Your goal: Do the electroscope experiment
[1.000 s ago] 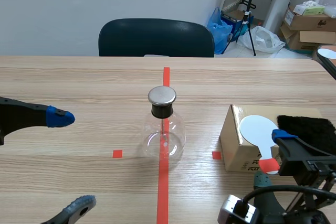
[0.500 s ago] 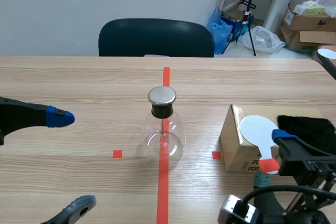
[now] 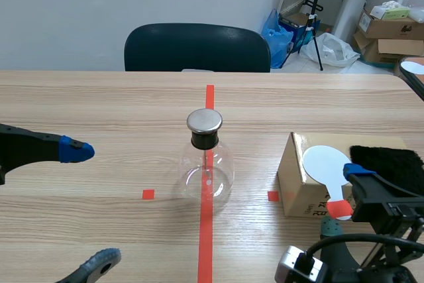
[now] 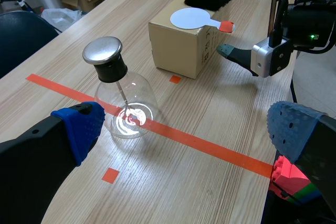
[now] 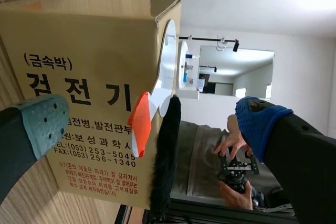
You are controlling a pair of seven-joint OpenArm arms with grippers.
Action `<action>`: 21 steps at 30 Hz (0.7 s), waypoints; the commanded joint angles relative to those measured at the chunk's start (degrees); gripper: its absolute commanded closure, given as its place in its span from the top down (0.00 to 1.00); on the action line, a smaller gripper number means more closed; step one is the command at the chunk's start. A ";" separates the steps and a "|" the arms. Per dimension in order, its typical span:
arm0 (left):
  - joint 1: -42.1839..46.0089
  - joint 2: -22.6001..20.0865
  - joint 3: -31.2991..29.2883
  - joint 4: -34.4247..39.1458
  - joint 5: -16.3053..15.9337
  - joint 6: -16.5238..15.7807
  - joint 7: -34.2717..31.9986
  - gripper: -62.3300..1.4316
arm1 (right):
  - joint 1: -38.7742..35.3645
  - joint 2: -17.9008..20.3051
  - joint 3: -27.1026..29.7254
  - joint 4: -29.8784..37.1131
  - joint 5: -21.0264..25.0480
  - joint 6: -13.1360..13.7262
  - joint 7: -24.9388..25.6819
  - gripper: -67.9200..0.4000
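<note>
The right gripper (image 5: 149, 119) stands spread, with the paddle's handle tip between its 2 fingers. It sits low to the right of the electroscope flask (image 3: 207, 171) and faces the side of the cardboard box (image 3: 299, 183). The left gripper (image 4: 186, 129) is also spread wide and empty, well to the left of the flask, with the flask ahead of its gap. The flask stands upright on the red tape line with its metal cap (image 3: 204, 121) on top — neither gripper touches it.

On the box, right of the flask, lies the white paddle (image 3: 325, 162), its orange-red handle tip (image 3: 341, 210) jutting over the box's near edge. The black fur cloth (image 3: 387, 162) lies just beside it, on the side away from the flask.

Risks, as I judge them:
- The handle is thin and overhangs, so a pinch that comes in off-line could tip the paddle off the box or drag the fur with it.
- If the paddle is carried low toward the flask, it could strike the glass — round-bellied, it would likely roll or topple.
- A pad brushing the cap might drain any charge and spoil the reading.

Count: 1 flask, 1 cap, 1 box, 1 paddle on the box, 1 fur cloth, 2 grippers.
</note>
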 commanded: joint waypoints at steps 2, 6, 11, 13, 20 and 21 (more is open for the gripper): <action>-0.02 0.31 0.02 0.26 -0.59 -0.07 -0.92 1.00 | 0.50 0.42 0.07 0.37 0.42 -3.32 -0.44 1.00; -0.02 0.31 0.02 0.26 -0.59 -0.07 -0.98 1.00 | 0.50 0.42 0.07 0.37 0.42 -3.32 -0.44 1.00; -0.02 0.33 0.02 0.26 -0.59 -0.07 -0.98 1.00 | 0.46 0.39 0.07 0.37 0.42 -3.32 -0.44 1.00; -0.04 0.33 0.02 0.26 -0.59 -0.07 -0.98 1.00 | 0.02 0.39 0.07 0.37 0.42 -3.32 -1.31 1.00; -0.02 2.14 0.00 0.26 -0.61 -0.07 -0.57 1.00 | 0.02 0.42 0.04 0.39 -0.46 -3.32 -2.54 1.00; -0.02 2.93 0.00 0.26 -0.63 -0.07 -0.17 1.00 | 0.02 0.42 0.04 0.39 -0.46 -3.32 -2.56 1.00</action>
